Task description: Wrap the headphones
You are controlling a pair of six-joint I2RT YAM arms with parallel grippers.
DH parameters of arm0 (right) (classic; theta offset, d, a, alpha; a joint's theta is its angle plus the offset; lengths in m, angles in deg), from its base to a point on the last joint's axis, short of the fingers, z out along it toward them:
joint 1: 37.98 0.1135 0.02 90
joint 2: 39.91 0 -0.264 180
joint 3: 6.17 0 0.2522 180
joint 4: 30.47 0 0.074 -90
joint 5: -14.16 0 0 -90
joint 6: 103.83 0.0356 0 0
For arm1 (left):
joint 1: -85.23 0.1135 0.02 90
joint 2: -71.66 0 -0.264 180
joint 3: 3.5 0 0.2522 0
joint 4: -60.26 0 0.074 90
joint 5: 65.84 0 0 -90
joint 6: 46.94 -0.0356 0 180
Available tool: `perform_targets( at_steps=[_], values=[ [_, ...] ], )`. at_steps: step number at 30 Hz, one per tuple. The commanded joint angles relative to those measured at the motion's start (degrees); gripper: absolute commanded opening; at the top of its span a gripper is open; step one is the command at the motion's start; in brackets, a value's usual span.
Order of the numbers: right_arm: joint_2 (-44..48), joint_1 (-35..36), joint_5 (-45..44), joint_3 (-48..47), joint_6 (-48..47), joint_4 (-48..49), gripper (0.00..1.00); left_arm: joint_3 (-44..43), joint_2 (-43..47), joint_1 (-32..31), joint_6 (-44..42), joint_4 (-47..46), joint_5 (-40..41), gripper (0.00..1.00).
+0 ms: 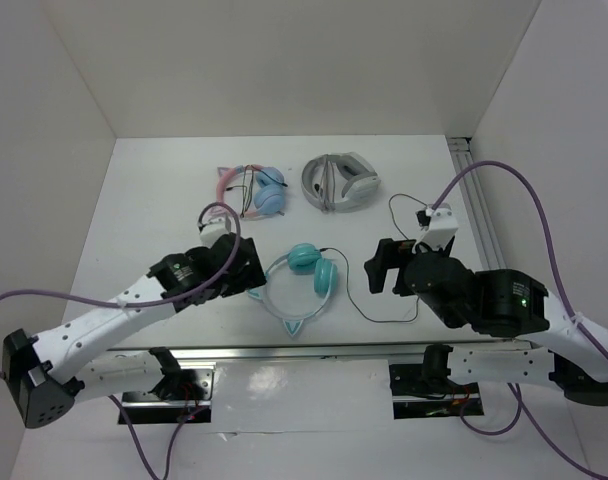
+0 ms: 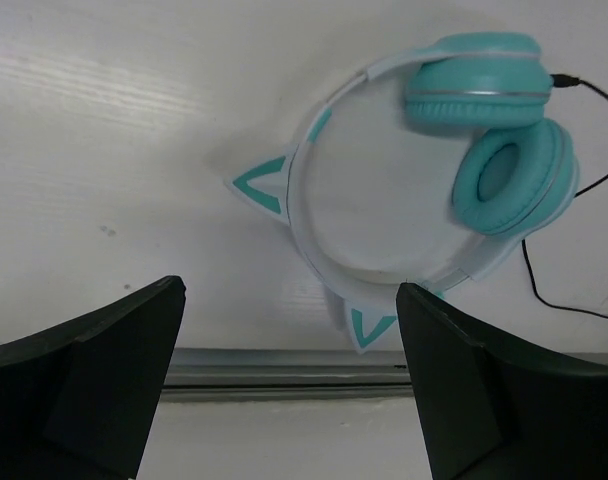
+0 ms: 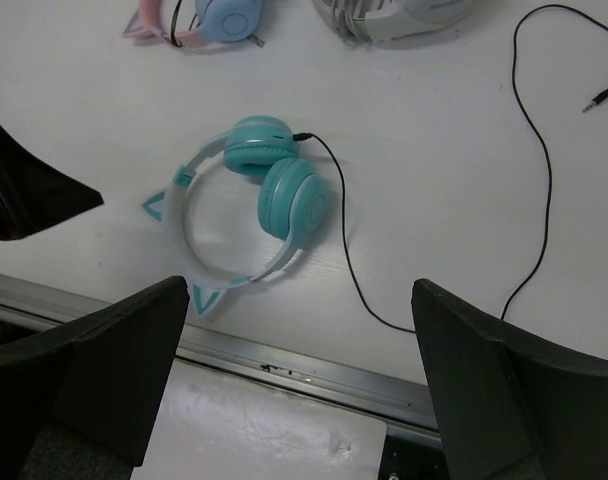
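Observation:
The teal cat-ear headphones [image 1: 302,280] lie flat near the table's front edge, with the earcups folded together at the far side and the pale headband toward me. They also show in the left wrist view [image 2: 489,150] and the right wrist view [image 3: 269,185]. Their thin black cable [image 1: 384,320] lies loose, running right from an earcup, then looping far back to its plug [image 3: 599,98]. My left gripper [image 1: 249,272] is open and empty just left of the headband [image 2: 309,215]. My right gripper [image 1: 377,268] is open and empty right of the headphones, above the cable [image 3: 544,200].
Pink-and-blue cat-ear headphones [image 1: 252,190] and grey-and-white headphones [image 1: 339,182] lie at the back. A metal rail [image 1: 314,352] runs along the front edge and another [image 1: 479,210] along the right side. White walls enclose the table on three sides.

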State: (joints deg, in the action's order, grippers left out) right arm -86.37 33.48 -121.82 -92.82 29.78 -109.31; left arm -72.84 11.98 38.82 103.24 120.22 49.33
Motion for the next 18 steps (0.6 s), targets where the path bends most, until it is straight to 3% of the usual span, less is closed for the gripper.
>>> perform_targets(
  at_steps=[1, 4, 8, 18],
  values=[
    [1.5, -0.3, -0.9, 0.4, 0.7, 0.8, 1.0, 2.8, -1.6, -3.4, 15.0, -4.3, -2.4, 1.0],
    [2.6, -0.3, -0.9, 1.7, 0.7, 2.1, 1.0, 3.5, -6.6, -6.9, 22.3, -5.3, -1.3, 1.0],
    [4.6, -0.3, 1.1, 3.8, -0.5, 5.0, 1.0, 4.6, -13.9, -6.9, 31.2, -5.3, -1.5, 1.0],
    [8.6, -0.3, 4.5, 6.4, -1.2, 7.0, 1.0, 6.4, -30.0, -7.7, 38.9, -8.7, -2.7, 0.97]
  ],
)
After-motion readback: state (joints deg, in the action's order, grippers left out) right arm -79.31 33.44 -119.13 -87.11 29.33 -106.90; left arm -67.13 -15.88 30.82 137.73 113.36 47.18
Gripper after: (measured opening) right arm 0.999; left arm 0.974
